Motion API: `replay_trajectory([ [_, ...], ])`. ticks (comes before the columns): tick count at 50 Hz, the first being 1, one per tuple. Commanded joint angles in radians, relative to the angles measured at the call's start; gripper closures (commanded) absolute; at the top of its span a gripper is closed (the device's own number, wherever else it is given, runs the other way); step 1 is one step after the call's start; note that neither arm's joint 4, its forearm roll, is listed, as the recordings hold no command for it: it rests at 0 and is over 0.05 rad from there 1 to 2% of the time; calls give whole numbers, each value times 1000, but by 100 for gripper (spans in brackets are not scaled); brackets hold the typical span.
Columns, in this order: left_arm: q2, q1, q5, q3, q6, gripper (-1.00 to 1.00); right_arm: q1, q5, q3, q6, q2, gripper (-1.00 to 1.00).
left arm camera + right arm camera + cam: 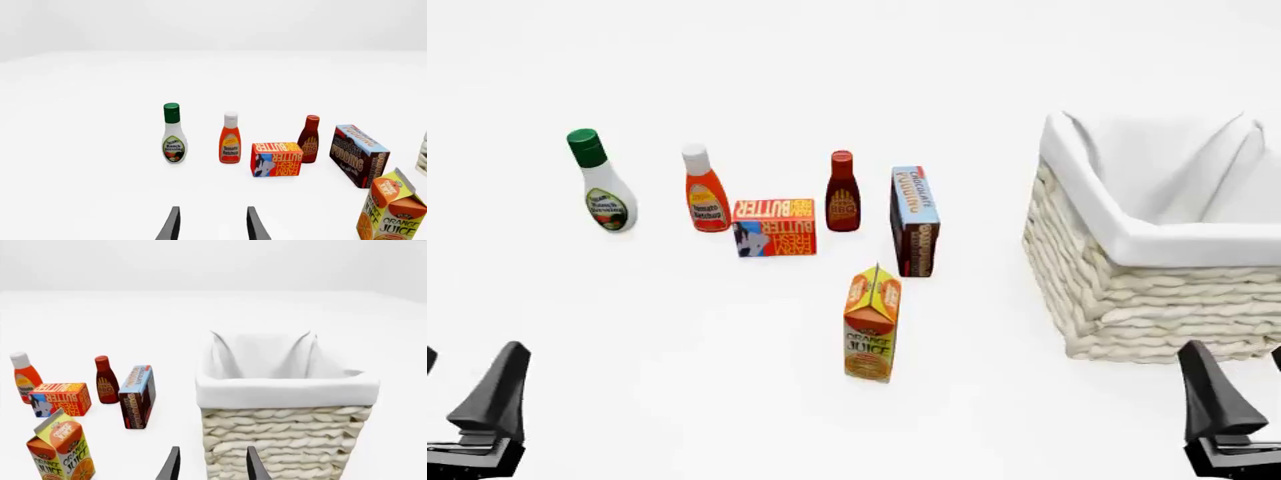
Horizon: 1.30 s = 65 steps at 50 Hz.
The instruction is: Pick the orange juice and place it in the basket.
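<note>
The orange juice (872,325) is a tall orange and yellow gable-top carton standing upright on the white table, nearer to me than the other groceries. It also appears in the left wrist view (393,210) and the right wrist view (61,450). The basket (1154,300) is large, cream wicker with a white cloth lining, and stands to the right of the carton; it takes up the centre-right of the right wrist view. My left gripper (461,385) is open at the near left, far from the carton, its fingers (172,225) empty. My right gripper (1244,385) is open in front of the basket, fingers (253,465) empty.
Behind the carton stand a ranch dressing bottle (601,185), an orange ketchup bottle (703,192), a flat butter box (774,227), a dark sauce bottle (842,195) and a pudding box (914,222).
</note>
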Motion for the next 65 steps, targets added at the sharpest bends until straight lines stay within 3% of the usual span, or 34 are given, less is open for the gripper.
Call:
replay_trajectory([
  [1, 0, 0, 0, 0, 0, -100, 8, 6, -11, 3, 0, -100],
  [10, 0, 0, 0, 0, 0, -100, 35, 17, -7, 8, 1, -100],
  [21, 0, 0, 0, 0, 0, -100, 121, 47, -24, 80, 6, -100],
  [26, 0, 0, 0, 0, 0, -100, 139, 19, -33, 78, 48, -100],
  [30, 0, 0, 0, 0, 0, -100, 178, -40, -57, 79, 146, -100],
  [32, 0, 0, 0, 0, 0, -100, 191, -139, -74, 46, 287, -100],
  [34, 0, 0, 0, 0, 0, -100, 198, -199, -94, 49, 371, -100],
  [42, 0, 0, 0, 0, 0, -100, 280, -304, -181, 39, 621, -100],
  [45, 0, 0, 0, 0, 0, -100, 291, -284, -228, 59, 646, -100],
  [47, 0, 0, 0, 0, 0, -100, 305, -270, -258, 33, 682, -100],
  [65, 0, 0, 0, 0, 0, -100, 399, -138, -412, -7, 780, -100],
])
